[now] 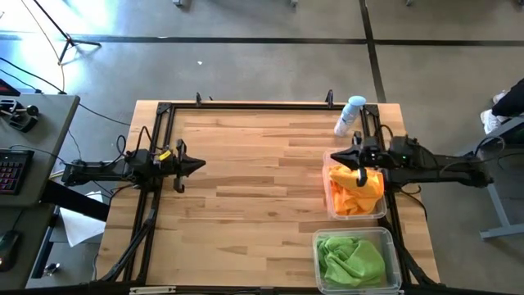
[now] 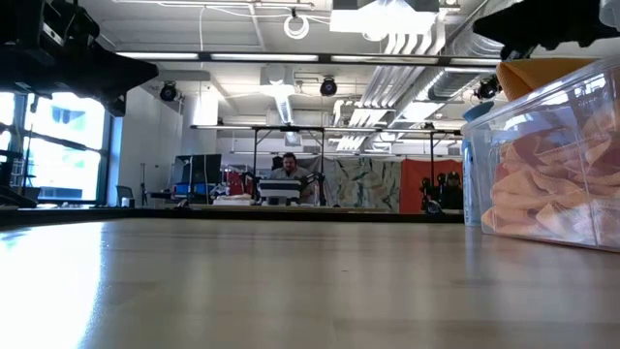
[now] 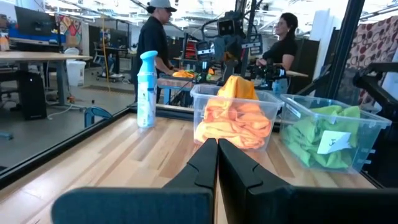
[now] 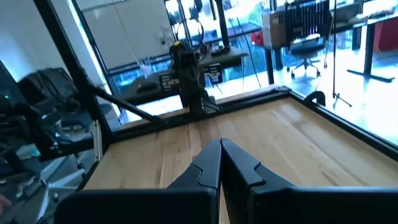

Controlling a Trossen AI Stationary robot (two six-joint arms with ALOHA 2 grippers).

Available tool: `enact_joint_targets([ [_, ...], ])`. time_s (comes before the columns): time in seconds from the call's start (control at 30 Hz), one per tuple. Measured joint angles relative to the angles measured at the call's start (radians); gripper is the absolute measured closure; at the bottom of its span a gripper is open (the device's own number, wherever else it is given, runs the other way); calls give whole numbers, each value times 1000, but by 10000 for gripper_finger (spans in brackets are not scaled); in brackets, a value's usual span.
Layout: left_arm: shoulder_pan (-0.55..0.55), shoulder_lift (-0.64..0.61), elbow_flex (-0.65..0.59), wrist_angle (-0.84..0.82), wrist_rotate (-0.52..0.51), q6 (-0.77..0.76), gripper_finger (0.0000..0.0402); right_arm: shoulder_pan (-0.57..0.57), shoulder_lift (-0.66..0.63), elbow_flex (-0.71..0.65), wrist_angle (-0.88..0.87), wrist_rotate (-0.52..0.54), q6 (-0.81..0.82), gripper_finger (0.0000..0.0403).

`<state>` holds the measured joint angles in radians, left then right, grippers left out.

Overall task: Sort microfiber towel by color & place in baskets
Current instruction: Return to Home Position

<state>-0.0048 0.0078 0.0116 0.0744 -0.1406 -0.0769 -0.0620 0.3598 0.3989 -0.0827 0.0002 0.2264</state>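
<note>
Now the right gripper [image 1: 349, 165] is hovering over the orange-towel basket [image 1: 329, 209], fingers [image 4: 208, 167] together, holding nothing. Across the table [image 1: 262, 197] from it, the left gripper [image 1: 200, 165] is waiting, fingers together, empty.

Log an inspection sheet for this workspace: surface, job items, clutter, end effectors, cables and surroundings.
Surface: wooden table, bare across its middle and left.
Job's things: orange towels heaped in one clear bin; green towels in the second clear bin, nearer the front edge. No towel lies loose on the table.
Clutter: spray bottle, upright beside the orange bin.
Grippers: left end effector shut and empty, above the table's left side; right end effector shut and empty, above the orange bin.
Cables: loose cables on the floor left of the table.
Surroundings: two people at a bench beyond the table; a desk at left.
</note>
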Motion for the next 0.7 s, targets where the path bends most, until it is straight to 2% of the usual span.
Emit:
enact_joint_targets([
  [0.47, 0, 0, 0, 0, 0, 0, 401, 1, -359, -257, -16, -14, 1, 403],
  [0.6, 0, 0, 0, -1, -2, 0, 401, 1, -352, -325, 90, -102, 6, 403],
  [0.7, 0, 0, 0, -1, -2, 0, 401, 1, -359, -368, 143, -125, 48, 403],
])
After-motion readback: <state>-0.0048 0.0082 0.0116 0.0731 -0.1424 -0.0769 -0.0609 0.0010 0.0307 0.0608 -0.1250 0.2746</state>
